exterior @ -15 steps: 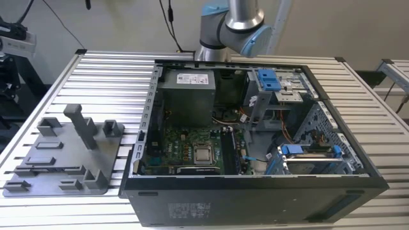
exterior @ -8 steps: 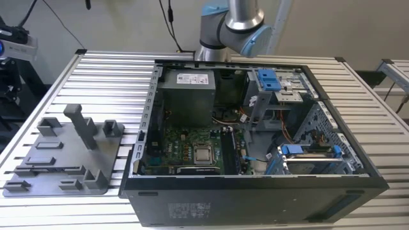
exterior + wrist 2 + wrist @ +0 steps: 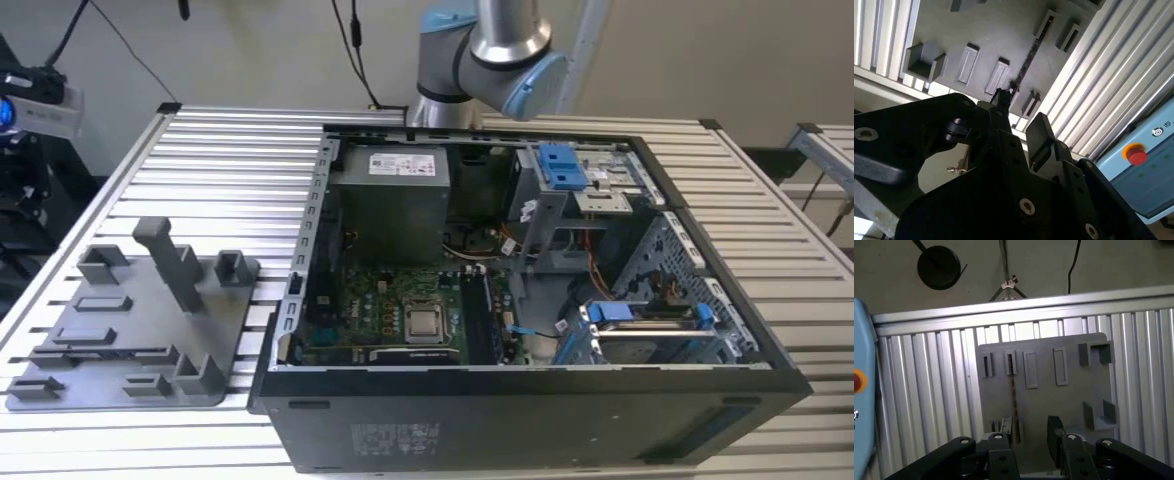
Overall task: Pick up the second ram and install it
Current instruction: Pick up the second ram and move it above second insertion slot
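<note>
In the first wrist view the ram (image 3: 1013, 390) is standing edge-on in a tray (image 3: 1054, 405) slot, its near end disappearing behind a finger (image 3: 1006, 429). The gripper (image 3: 1030, 436) is hanging above it, part open and gripping nothing. The tray is lying on a slatted table (image 3: 929, 405), with grey floor (image 3: 1104, 265) beyond.

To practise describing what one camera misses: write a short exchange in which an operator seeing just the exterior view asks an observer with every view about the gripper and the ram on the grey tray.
Operator: Where is the gripper?
Observer: In both wrist views the gripper hangs over the grey tray, fingers apart, holding nothing.
Operator: And the second ram?
Observer: The second ram shows as a thin dark strip along the tray, its near end beside one finger rather than midway in the gap.
</note>
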